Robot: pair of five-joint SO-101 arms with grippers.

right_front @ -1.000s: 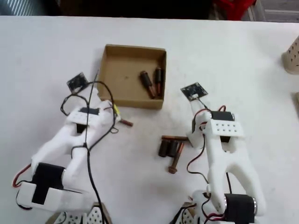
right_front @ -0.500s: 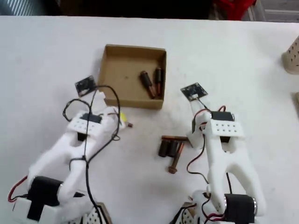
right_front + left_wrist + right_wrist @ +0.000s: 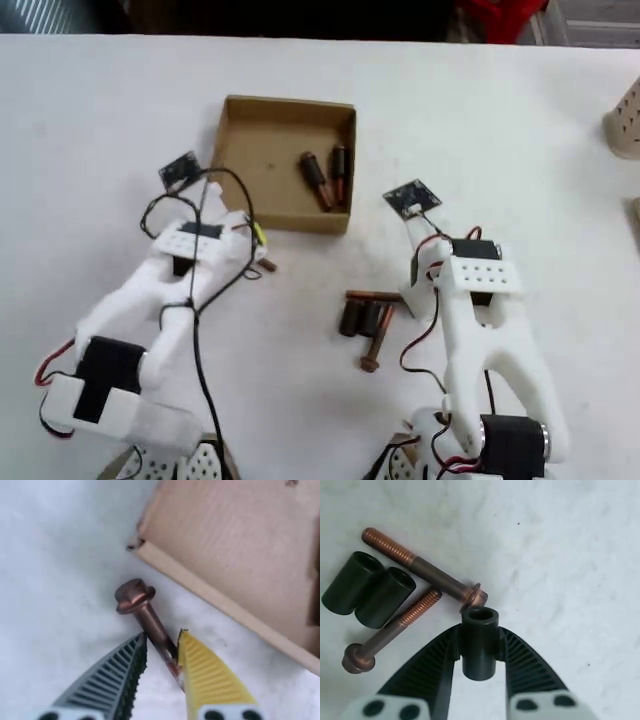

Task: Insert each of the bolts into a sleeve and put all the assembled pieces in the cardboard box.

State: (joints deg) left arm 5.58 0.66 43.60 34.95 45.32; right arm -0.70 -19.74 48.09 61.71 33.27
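Observation:
My left gripper (image 3: pixel 161 641), one finger grey and one yellow, is open around the shaft of a copper bolt (image 3: pixel 145 615). The bolt's head points out past the fingertips, close to the near wall of the cardboard box (image 3: pixel 240 545). In the high view this bolt (image 3: pixel 266 265) sits just in front of the box (image 3: pixel 260 150), which holds two assembled pieces (image 3: pixel 326 176). My right gripper (image 3: pixel 480 630) is shut on an upright black sleeve (image 3: pixel 480 645). Beside it on the table lie two loose bolts (image 3: pixel 420 565) (image 3: pixel 390 632) and two black sleeves (image 3: pixel 367 590).
The loose bolts and sleeves (image 3: pixel 362 320) lie between the two arms, left of my right gripper (image 3: pixel 408 292). Small circuit boards (image 3: pixel 180 170) (image 3: pixel 412 197) on wires sit near each arm. A beige perforated object (image 3: pixel 625 120) stands at the right edge.
The left arm has swung back and then forward toward the box, with the bolt staying on the table. The right arm has not moved.

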